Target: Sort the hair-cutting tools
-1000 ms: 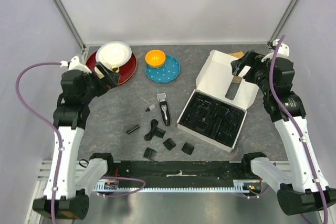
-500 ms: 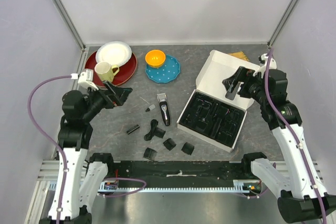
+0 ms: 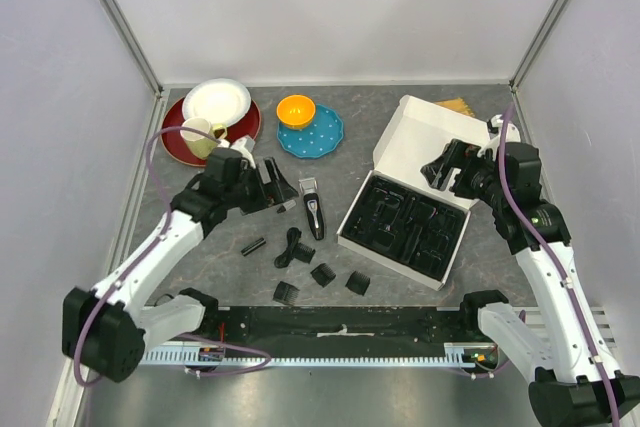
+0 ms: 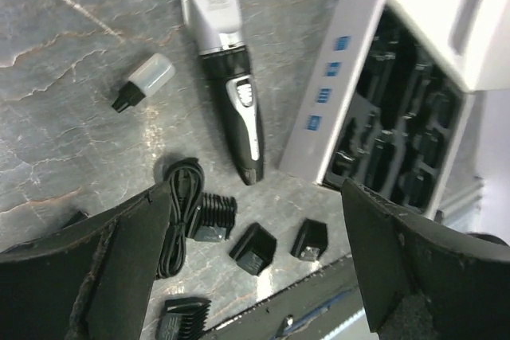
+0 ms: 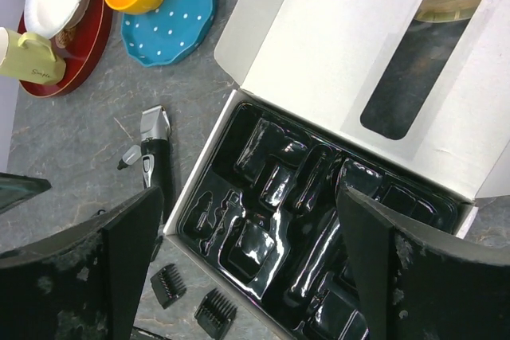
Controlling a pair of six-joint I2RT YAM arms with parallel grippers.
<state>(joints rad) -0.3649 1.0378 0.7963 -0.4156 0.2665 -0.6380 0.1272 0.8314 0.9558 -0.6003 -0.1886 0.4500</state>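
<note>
Nothing sorted: clipper (image 3: 314,209), combs (image 3: 323,274), cord (image 3: 291,247), cylinder (image 3: 252,246) loose mid-frame; tray (image 3: 405,227) at right looks empty; left gripper (image 3: 277,187), right gripper (image 3: 445,164) spread wide, empty

You're working in a robotics lab test cell. Plain pale wall panels (image 3: 330,17) close in the left, far and right sides, held by bare aluminium posts (image 3: 117,17) running to the far corners. The dark stone-look worktop (image 3: 370,112) has the left arm (image 3: 150,267) and right arm (image 3: 550,257) bolted at its near edge, along a slotted cable rail (image 3: 340,355). Purple cable (image 3: 163,136) loops off them.
</note>
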